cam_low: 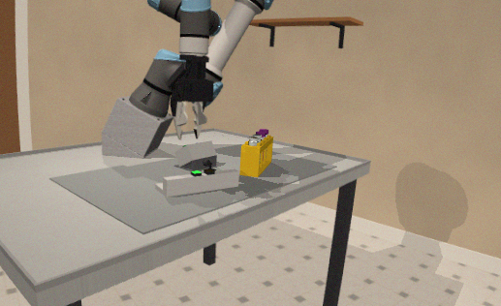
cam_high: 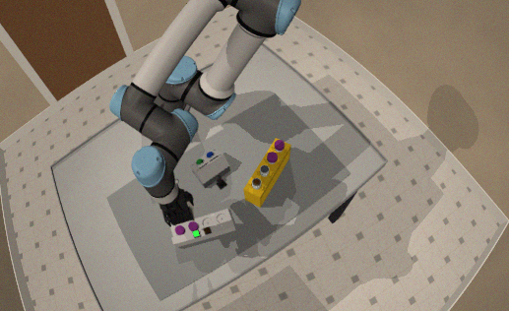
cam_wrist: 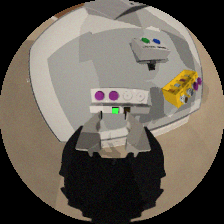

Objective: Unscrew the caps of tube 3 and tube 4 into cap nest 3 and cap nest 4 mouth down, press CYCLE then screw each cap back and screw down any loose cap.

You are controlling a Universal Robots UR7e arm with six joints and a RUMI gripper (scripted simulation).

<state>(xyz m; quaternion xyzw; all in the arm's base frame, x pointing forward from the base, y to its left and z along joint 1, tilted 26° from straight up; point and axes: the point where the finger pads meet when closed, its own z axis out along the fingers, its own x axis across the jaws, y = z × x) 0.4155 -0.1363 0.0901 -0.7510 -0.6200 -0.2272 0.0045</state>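
The yellow decapping station [cam_high: 254,196] [cam_low: 256,161] [cam_wrist: 172,96] has purple caps on tube 1 [cam_high: 280,145] and tube 2 [cam_high: 272,157]. Tube 3 [cam_high: 265,170] and tube 4 [cam_high: 256,183] are uncapped. In the white cap tray [cam_high: 226,226] [cam_low: 202,184], purple caps lie in nest 3 [cam_high: 193,226] [cam_wrist: 114,95] and nest 4 [cam_high: 180,229] [cam_wrist: 99,95]; nests 1 and 2 are empty. The green lamp [cam_high: 196,233] [cam_low: 196,172] [cam_wrist: 115,111] is lit, the amber lamp [cam_high: 207,230] [cam_wrist: 127,110] dark. My gripper [cam_low: 188,137] [cam_wrist: 113,111] is partly open and empty, above the tray.
The grey key housing [cam_high: 214,172] [cam_low: 197,154] [cam_wrist: 150,52] stands between the arm's base and the tray. It carries the green READY key [cam_high: 200,161] [cam_wrist: 145,40] and the blue CYCLE key [cam_high: 210,155] [cam_wrist: 156,41]. A small black part [cam_high: 222,183] [cam_wrist: 152,66] sits at its side facing the tray.
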